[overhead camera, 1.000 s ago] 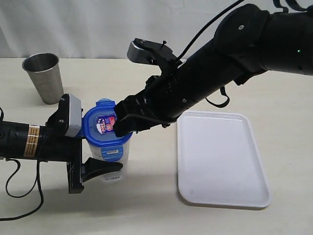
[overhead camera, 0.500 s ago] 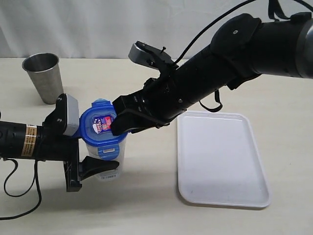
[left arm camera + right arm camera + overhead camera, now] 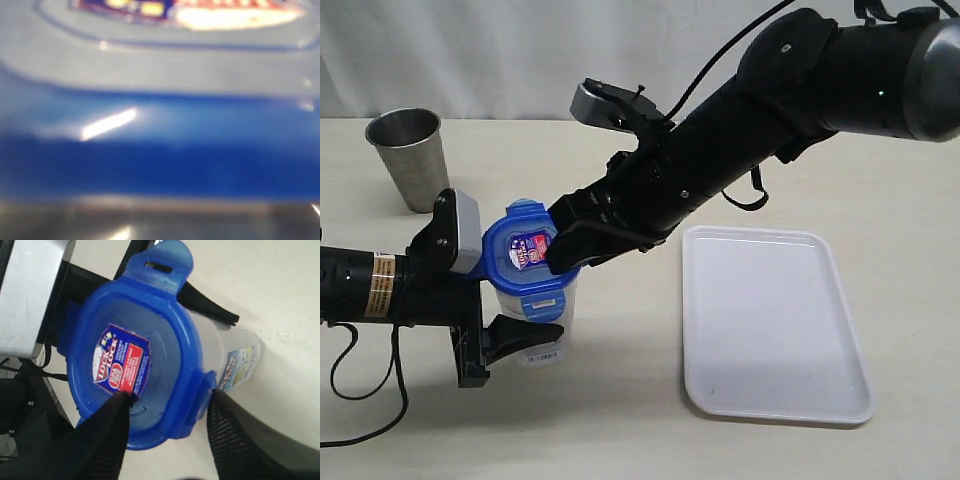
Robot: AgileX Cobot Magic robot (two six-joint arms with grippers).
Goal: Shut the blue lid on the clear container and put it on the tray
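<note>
The clear container [image 3: 560,305] is held tilted just above the table, left of the tray [image 3: 775,320]. The blue lid [image 3: 525,255] sits on its mouth, sticker up, a little tilted. My left gripper [image 3: 535,325] comes in from the left and is shut on the container's body below the lid. Its wrist view is filled by the blurred blue lid [image 3: 160,165] and shows no fingers. My right gripper [image 3: 167,395] is open over the blue lid [image 3: 135,375]. One finger rests on the lid's top by the sticker, the other beside a side flap. The clear container [image 3: 240,360] shows below.
A steel cup [image 3: 412,158] stands at the back left. The white tray lies flat on the right with nothing on it. My right arm [image 3: 770,110] slants from the upper right across the table's middle. A cable trails at the front left.
The container, the lid and my left gripper have shifted slightly left. My right gripper followed and stays on the lid.
</note>
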